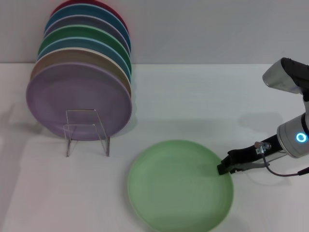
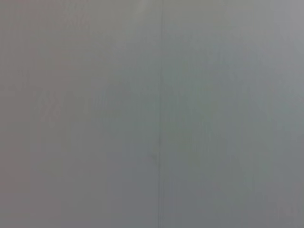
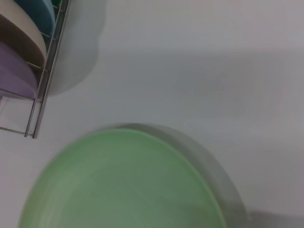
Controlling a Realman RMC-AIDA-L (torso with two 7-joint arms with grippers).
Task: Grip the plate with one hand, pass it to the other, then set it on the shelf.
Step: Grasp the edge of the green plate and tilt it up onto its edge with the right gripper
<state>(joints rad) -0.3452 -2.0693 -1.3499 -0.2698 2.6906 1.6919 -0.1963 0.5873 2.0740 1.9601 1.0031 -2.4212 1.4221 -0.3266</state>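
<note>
The light green plate (image 1: 179,186) lies flat on the white table at the front, right of centre. It also fills the lower part of the right wrist view (image 3: 123,185). My right gripper (image 1: 225,168) reaches in from the right and its tip is at the plate's right rim. The wire rack (image 1: 87,131) stands at the left, with several plates upright in it; its frame shows in the right wrist view (image 3: 45,80). My left gripper is out of view, and the left wrist view shows only a blank grey surface.
A lilac plate (image 1: 77,99) is the frontmost in the rack, with tan, blue, dark green and red plates behind it. Bare white table (image 1: 203,106) lies between the rack and my right arm.
</note>
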